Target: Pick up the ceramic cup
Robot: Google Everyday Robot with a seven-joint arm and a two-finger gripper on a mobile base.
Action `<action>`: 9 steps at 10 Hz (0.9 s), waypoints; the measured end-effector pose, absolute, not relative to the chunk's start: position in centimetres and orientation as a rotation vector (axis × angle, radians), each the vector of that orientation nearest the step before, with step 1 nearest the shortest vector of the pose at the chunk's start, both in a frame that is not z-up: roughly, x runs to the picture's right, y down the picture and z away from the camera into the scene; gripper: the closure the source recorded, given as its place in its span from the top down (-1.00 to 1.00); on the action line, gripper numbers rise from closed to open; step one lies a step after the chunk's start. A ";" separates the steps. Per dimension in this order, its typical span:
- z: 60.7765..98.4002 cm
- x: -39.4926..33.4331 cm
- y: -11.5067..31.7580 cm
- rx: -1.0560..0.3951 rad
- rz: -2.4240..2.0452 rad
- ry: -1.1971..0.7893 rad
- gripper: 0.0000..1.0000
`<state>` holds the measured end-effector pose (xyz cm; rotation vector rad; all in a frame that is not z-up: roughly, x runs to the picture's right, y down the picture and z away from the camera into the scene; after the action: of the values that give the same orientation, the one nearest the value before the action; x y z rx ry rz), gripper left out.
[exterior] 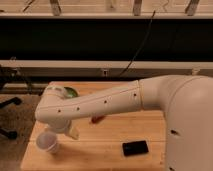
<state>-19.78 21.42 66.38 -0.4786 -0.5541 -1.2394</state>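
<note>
pincer [70, 131]: beside ceramic cup [47, 142], front-left corner of desk [112, 134]; open.
risk: your off-centre approach tips the cup over.

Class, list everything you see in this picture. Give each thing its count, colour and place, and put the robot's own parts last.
ceramic cup: one, white to pale lavender, upright at the table's front left
green bowl: one, green, back left, mostly hidden behind the arm
small object: one, reddish-orange, mid-table, just below the arm
flat object: one, black, front of the table, right of centre
table: one, light wood
cable: one, black, hanging at the back
arm: one, white, reaching left over the table
hand: one, pale, under the arm's end, close beside the cup
</note>
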 end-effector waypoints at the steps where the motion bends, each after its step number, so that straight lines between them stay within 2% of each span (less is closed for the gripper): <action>1: 66.5 -19.7 22.3 -0.484 -1.245 -0.568 0.60; 9: 68.3 -20.7 26.3 -0.509 -1.255 -0.638 0.60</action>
<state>-20.66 26.26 68.35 -0.5088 -0.6380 -1.2546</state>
